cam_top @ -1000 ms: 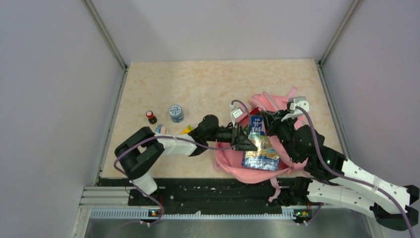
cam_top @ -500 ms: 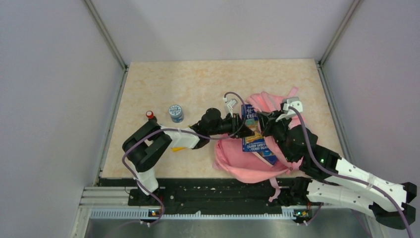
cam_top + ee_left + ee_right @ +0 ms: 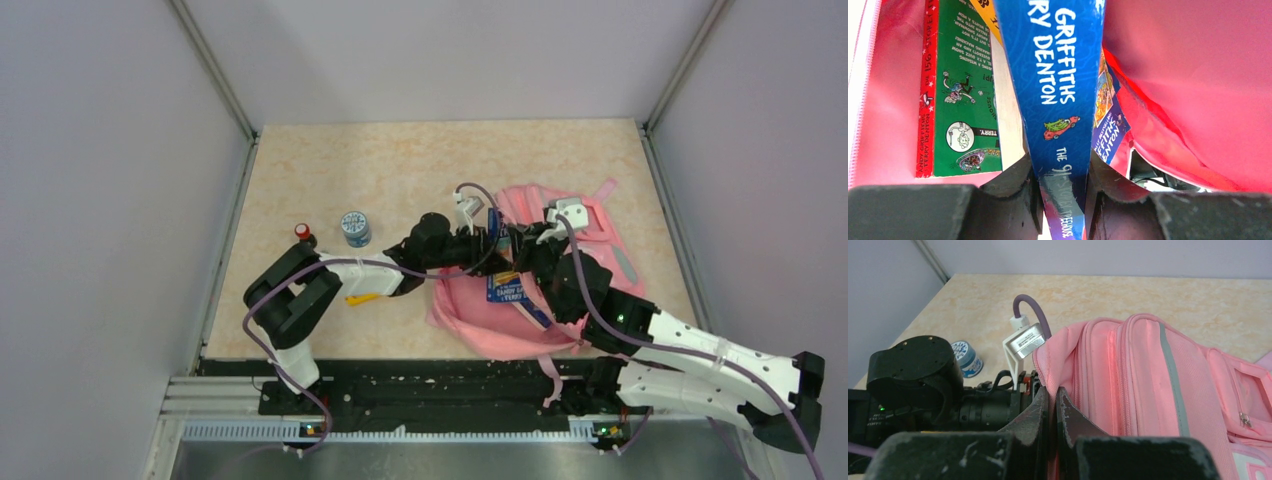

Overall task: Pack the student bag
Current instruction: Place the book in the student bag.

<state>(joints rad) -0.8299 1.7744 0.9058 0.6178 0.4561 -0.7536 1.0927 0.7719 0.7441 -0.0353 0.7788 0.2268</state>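
- Your left fingers (image 3: pixel 1015 197) pinch the blue book (image 3: pixel 1058 75) by its spine; a second ago it lay flat on the student bag (image 3: pixel 470 318), now it stands on edge, nosing into the mouth
- Your right fingers (image 3: pixel 1035 415) stay pressed on the bag's rim fabric, holding it up
- Bag sits on the counter (image 3: pixel 400 170), right of centre; a green book (image 3: pixel 960 100) is already inside
- Looks part-inserted, so push deeper before release

Left side of the marbled surface (image 3: pixel 400 170): small red-capped bottle (image 3: pixel 302 232), blue-white round tub (image 3: pixel 354 227) near it, yellow thing (image 3: pixel 357 298) closer in.
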